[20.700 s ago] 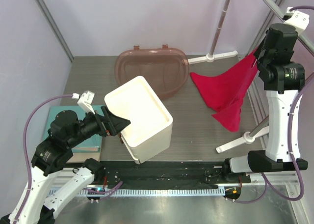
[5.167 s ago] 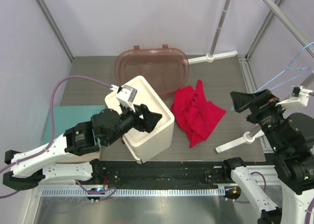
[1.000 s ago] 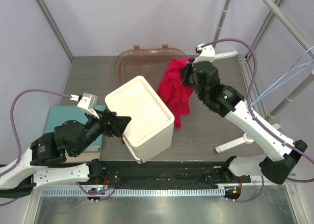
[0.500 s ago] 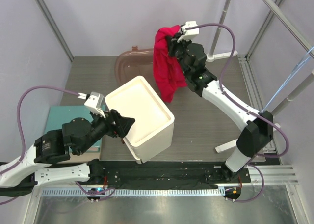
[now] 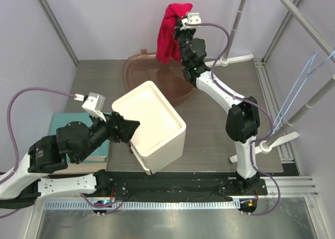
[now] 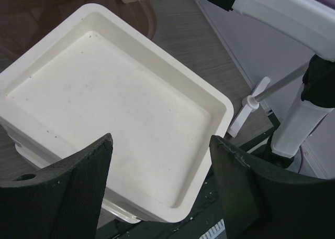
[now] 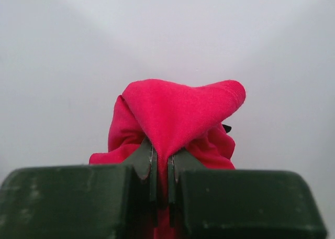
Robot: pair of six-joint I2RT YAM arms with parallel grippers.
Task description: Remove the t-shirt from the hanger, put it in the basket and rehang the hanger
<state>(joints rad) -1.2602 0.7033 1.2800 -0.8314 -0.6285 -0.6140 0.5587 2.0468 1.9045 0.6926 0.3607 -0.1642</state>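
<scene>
The red t-shirt (image 5: 168, 33) hangs in a bunch high above the back of the table, pinched in my right gripper (image 5: 179, 22), which is shut on a fold of it (image 7: 172, 113). The light-blue hanger (image 5: 301, 84) hangs bare at the far right, away from the shirt. My left gripper (image 5: 128, 130) stands open at the near-left side of the white box (image 5: 149, 123), its black fingers (image 6: 78, 176) spread over the box's rimmed top (image 6: 110, 108).
A brown translucent lid (image 5: 157, 76) lies behind the box. A teal mat (image 5: 57, 126) lies under the left arm. A white-grey rack with a pole (image 5: 235, 19) and feet (image 5: 256, 150) stands at the right side.
My right arm has lifted the t-shirt higher and further back. The left gripper has barely shifted at the box.
</scene>
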